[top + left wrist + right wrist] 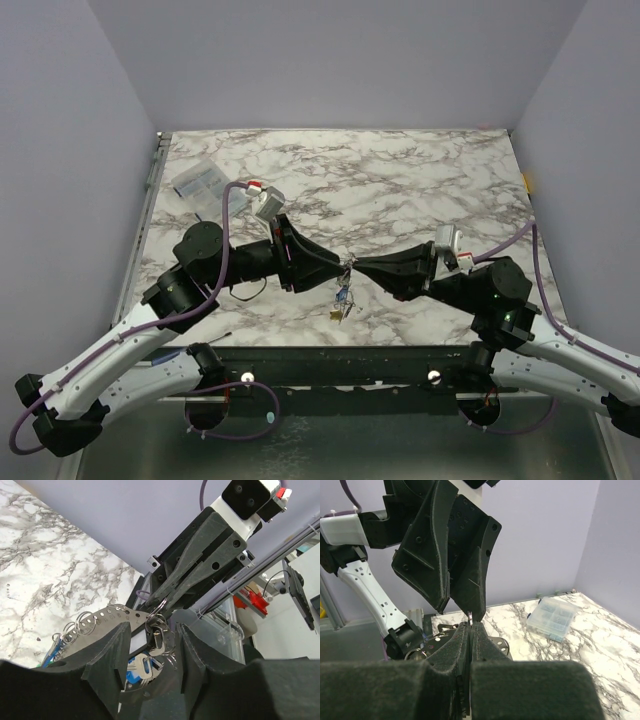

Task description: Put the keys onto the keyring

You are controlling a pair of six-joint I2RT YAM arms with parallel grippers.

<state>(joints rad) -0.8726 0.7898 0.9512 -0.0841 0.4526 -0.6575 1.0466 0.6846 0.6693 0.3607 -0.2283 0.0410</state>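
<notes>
Our right gripper (470, 630) is pinched tight on the ring (157, 615), and only a sliver of wire pokes out. The left gripper (150, 650) jaws stand apart around the keys (145, 666), which dangle high above the table (400, 180) near its front edge. We can't tell whether they touch the pads.

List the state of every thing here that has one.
left tool, open, jaws either side of the keys
right tool, shut on the keyring
keyring, pinched, held up in the air
keys, bunched, hanging below the keyring
clear plastic box, lid looks shut, lying flat
</notes>
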